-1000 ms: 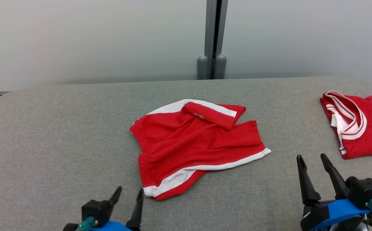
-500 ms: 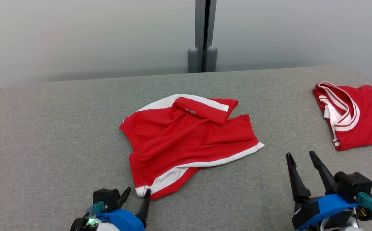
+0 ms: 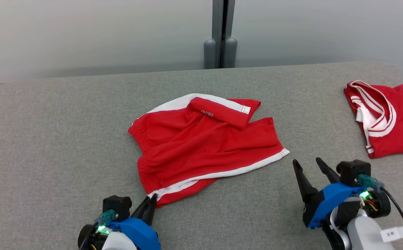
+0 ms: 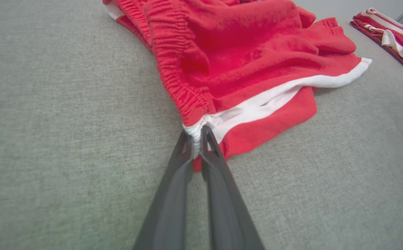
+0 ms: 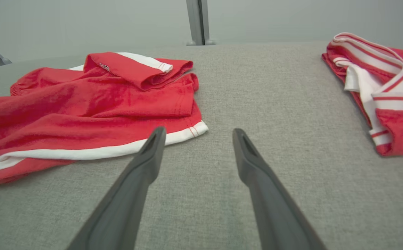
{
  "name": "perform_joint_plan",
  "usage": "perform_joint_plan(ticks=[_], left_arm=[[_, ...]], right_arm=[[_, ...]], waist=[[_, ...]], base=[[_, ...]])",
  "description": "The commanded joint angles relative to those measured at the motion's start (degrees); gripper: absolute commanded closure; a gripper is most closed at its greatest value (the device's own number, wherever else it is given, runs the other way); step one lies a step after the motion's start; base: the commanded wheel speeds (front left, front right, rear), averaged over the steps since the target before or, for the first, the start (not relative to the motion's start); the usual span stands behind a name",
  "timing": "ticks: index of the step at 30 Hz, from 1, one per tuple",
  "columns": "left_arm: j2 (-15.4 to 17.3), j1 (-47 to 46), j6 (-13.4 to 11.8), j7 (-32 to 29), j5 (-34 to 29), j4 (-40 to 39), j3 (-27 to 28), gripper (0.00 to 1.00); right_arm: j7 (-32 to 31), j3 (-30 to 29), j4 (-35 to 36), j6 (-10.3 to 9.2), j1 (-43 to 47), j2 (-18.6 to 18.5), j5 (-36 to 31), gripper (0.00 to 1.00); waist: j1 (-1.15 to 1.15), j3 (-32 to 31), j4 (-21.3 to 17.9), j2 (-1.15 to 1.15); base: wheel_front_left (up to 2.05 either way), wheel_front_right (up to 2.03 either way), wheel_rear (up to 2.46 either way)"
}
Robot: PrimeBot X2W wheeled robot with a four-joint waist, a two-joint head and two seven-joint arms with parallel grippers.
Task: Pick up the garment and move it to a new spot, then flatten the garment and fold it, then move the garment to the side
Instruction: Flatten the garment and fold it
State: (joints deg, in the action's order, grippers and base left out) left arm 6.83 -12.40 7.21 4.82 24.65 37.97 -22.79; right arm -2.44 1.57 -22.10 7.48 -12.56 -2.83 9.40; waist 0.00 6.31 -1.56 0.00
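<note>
The garment (image 3: pixel 201 142) is a pair of red shorts with white side stripes, lying rumpled in the middle of the grey table (image 3: pixel 48 139). My left gripper (image 3: pixel 151 198) is shut on the near corner of its elastic waistband. The left wrist view shows the garment (image 4: pixel 250 69) with its white-stitched corner pinched between the tips of my left gripper (image 4: pixel 197 133). My right gripper (image 3: pixel 306 164) stands open just right of the shorts' hem corner, a little apart from it. In the right wrist view the garment (image 5: pixel 83 104) lies left of my open right gripper (image 5: pixel 198 133).
A folded red jersey (image 3: pixel 389 118) with white trim lies at the table's right edge, also seen as the jersey (image 5: pixel 385 83) in the right wrist view. A grey post (image 3: pixel 220 34) stands behind the table against a pale wall.
My left gripper has closed on the waistband corner it had reached. My right gripper has moved left toward the shorts' hem, still open. The head camera has shifted a little.
</note>
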Motion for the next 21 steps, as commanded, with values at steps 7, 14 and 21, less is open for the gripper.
perform_joint_plan(ticks=[7,14,21], left_arm=[[0.13,-3.77,0.26,2.09,-0.26,0.76,-1.87,1.0],[0.44,-5.53,0.2,3.16,0.49,0.4,-3.29,1.0],[0.72,-6.79,0.19,3.74,1.13,0.81,-4.47,1.0]], right_arm=[[-1.74,-1.75,-14.34,0.02,-11.45,-0.15,-2.69,0.0],[-1.54,-3.11,-25.53,0.03,-19.26,-0.12,-4.53,0.0],[-2.29,-0.57,-33.63,0.03,-22.99,-0.02,-3.83,0.52]], waist=[[0.0,3.3,2.49,0.0],[0.0,6.3,3.74,0.0],[0.0,7.66,4.58,0.0]], base=[[0.0,0.0,0.0],[0.0,0.0,0.0],[0.0,0.0,0.0]])
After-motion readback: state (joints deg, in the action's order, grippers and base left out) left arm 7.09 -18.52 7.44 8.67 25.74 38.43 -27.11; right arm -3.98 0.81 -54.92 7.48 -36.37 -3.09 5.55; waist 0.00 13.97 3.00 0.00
